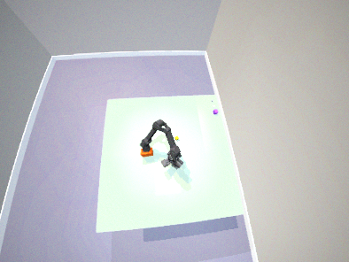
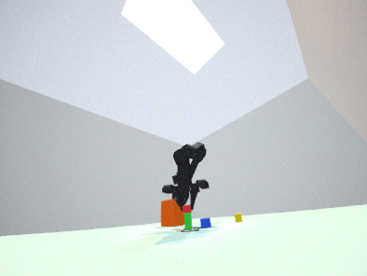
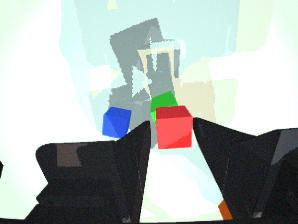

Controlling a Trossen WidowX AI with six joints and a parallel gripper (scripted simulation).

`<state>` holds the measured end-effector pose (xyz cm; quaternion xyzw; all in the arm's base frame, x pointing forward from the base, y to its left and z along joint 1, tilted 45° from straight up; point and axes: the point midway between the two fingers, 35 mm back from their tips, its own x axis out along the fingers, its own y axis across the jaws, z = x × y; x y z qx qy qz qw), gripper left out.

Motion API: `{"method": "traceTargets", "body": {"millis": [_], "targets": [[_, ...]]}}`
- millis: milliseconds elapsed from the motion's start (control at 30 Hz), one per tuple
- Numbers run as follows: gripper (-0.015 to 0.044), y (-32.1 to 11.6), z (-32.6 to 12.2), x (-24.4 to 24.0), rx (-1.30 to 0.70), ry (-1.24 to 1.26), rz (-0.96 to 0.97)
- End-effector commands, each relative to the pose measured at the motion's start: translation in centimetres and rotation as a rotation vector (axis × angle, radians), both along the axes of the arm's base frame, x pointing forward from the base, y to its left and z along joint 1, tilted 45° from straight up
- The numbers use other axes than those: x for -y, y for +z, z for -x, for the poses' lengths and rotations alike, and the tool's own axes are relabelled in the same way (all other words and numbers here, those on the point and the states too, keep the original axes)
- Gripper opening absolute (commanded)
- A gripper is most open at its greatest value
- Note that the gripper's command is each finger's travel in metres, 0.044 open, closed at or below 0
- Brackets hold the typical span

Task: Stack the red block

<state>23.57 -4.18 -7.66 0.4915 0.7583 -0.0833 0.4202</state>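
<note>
The red block point(image 2: 186, 209) point(image 3: 174, 131) sits on top of the green tower point(image 2: 188, 221) point(image 3: 163, 101), its faces roughly upright. The tower stands upright in the exterior view. My gripper point(image 2: 187, 207) point(image 3: 171, 124) is open around the red block. In the wrist view a gap shows between the left finger and the block, while the right fingertip is very near its side or touching it. The wrist view shows only the upper part of the tower behind the block. In the top view the arm hides both block and tower below the gripper point(image 1: 172, 165).
A blue block point(image 2: 205, 223) point(image 3: 116, 122) lies close beside the tower. A yellow block point(image 1: 176, 138) point(image 2: 238, 217) lies farther off. The orange arm base point(image 1: 146, 152) point(image 2: 170, 213) stands behind the tower in the exterior view. A purple ball point(image 1: 215, 111) is at the far right edge.
</note>
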Motion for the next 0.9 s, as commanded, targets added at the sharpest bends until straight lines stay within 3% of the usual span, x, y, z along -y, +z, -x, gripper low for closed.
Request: {"method": "traceTargets", "body": {"millis": [0,200,867], "targets": [[0.0289,-0.04,0.02,-0.02,0.0,0.001,0.001],[0.044,-0.04,0.02,-0.02,0.0,0.001,0.001],[0.044,-0.04,0.02,-0.02,0.0,0.001,0.001]]}}
